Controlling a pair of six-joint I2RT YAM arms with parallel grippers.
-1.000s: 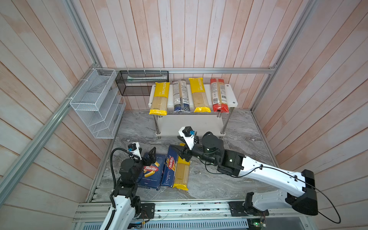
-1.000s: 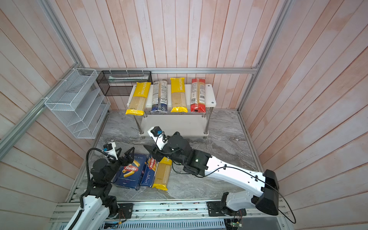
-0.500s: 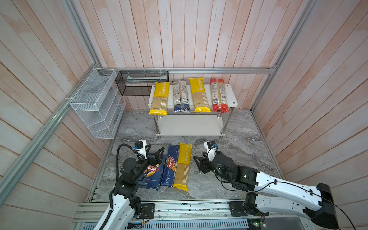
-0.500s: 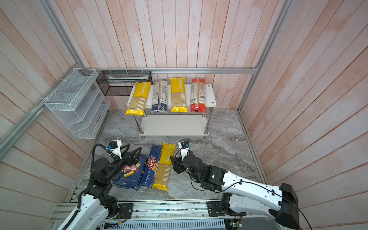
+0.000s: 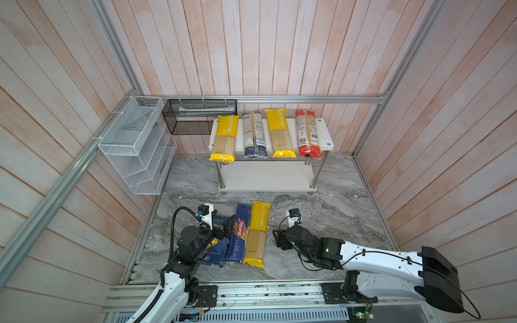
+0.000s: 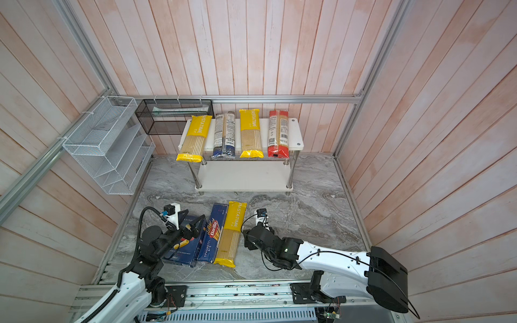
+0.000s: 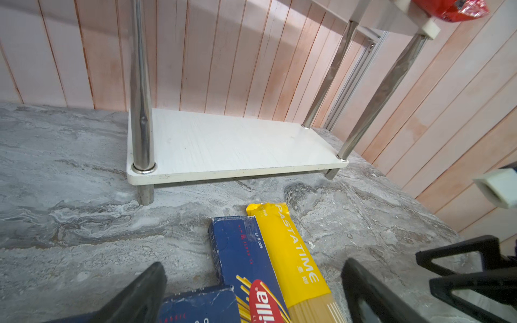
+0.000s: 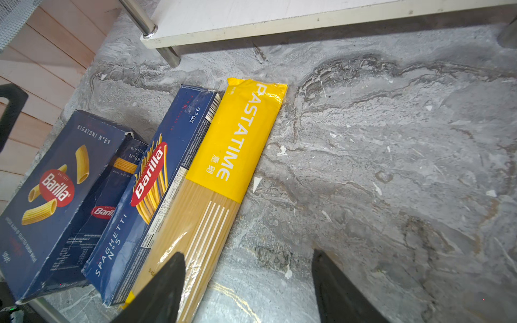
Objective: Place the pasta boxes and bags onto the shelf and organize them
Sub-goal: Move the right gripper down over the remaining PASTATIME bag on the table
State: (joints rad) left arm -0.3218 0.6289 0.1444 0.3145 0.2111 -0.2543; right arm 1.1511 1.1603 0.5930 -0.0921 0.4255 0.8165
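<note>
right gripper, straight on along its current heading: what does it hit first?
Probably the bare marble tabletop, right beside the yellow PASTATIME bag: in the right wrist view the open right gripper frames mostly marble. One finger overlaps the bag's clear end, so it might graze that; depth unclear.

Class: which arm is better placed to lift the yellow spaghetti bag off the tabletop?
Probably right: open right fingers sit at the yellow plastic spaghetti bag's free side; left fingers hover over the dark blue cardboard boxes.
</note>
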